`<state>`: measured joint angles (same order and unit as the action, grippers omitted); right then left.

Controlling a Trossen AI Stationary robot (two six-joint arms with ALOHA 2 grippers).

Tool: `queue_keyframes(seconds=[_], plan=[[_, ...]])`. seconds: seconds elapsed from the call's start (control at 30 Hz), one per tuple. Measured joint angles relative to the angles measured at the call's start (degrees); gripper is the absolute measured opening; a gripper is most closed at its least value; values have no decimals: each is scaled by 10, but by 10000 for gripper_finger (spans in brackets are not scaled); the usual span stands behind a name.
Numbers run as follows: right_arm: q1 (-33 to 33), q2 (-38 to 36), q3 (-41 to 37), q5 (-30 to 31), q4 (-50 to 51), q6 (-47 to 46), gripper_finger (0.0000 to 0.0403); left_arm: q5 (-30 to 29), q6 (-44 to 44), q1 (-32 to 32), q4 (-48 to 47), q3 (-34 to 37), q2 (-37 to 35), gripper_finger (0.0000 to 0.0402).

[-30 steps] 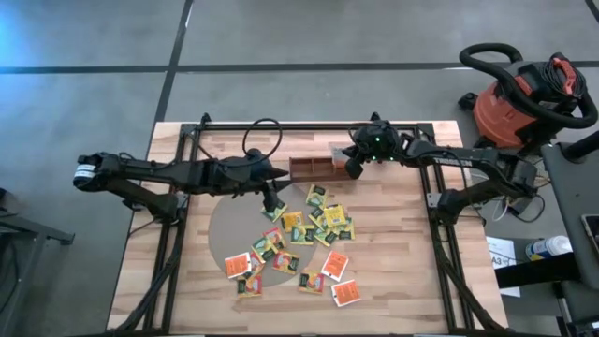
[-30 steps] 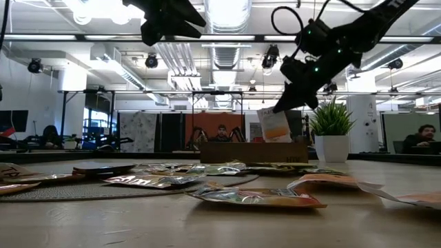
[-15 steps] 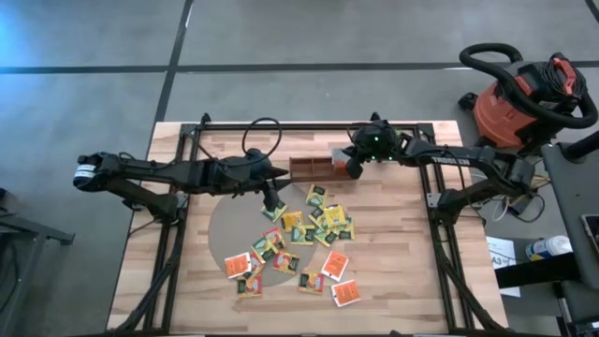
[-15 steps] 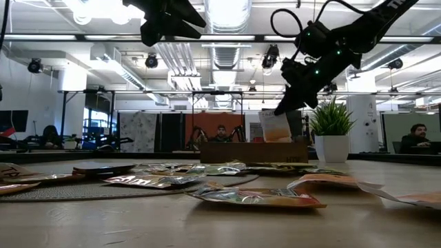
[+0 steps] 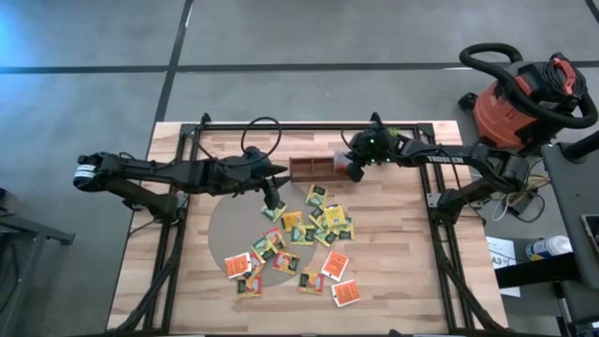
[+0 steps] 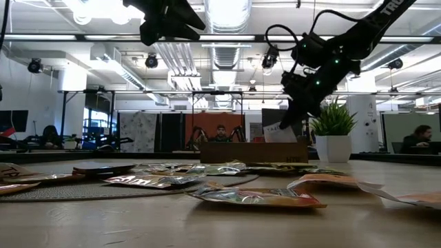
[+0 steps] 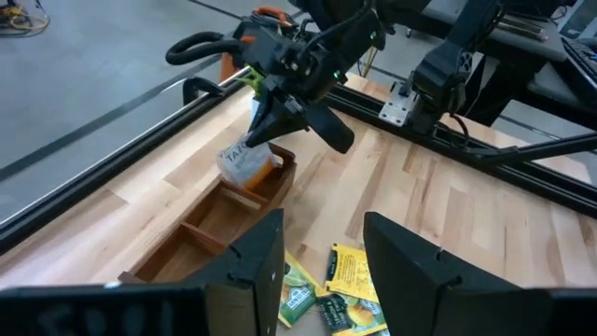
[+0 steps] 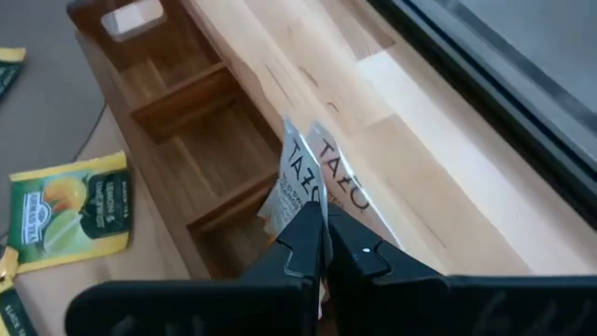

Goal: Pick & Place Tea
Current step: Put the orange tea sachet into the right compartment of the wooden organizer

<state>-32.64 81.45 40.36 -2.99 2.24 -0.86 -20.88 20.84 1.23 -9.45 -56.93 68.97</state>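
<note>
Several tea sachets (image 5: 314, 229), yellow, green and orange-red, lie flat on the table and on a grey round mat (image 5: 229, 229). A brown wooden tray (image 5: 309, 169) with three compartments stands behind them. My right gripper (image 5: 353, 170) is shut on a white tea sachet (image 7: 244, 161), which hangs over the tray's right end compartment (image 8: 233, 219). The left end compartment is empty. My left gripper (image 7: 322, 257) hovers open above the pile, left of the tray's front, with nothing between its fingers. My right gripper pinches the white sachet's upper edge (image 8: 312, 191) between its two fingers. They slant down from the table's right. Two lettered faces show side by side at the fingers; one sachet or two, I cannot tell. It hangs below, its lower end (image 6: 279, 136) dipping behind the tray's wall.
A potted plant (image 6: 332, 131) in a white pot stands on the table just right of the tray. Black frame rails (image 5: 435, 215) run along the table's sides. A red shop vacuum (image 5: 524, 94) sits on the floor beyond the right edge.
My right gripper has sunk toward the tray's right end and tipped further down, still shut. The white sachet, which hung clear above the tray's rim, now has its lower part behind the tray's wall.
</note>
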Motion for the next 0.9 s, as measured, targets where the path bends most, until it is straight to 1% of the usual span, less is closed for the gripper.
queue_keyframes(seconds=[0.13,0.33,0.43,0.6,0.7,0.8,0.9], plan=[[0,0,0,0,-16,0,8,0,0,0,0,0,0,142],[0,2,0,2,17,13,15,0,1,0,0,0,0,142],[0,4,0,2,23,22,36,0,1,0,0,0,0,142],[0,4,0,3,24,37,88,0,1,0,0,0,0,142],[0,4,0,19,24,42,115,0,2,0,0,0,0,142],[0,3,2,32,25,42,129,0,8,0,0,0,0,142],[0,1,8,33,26,52,136,0,11,0,0,0,0,142]])
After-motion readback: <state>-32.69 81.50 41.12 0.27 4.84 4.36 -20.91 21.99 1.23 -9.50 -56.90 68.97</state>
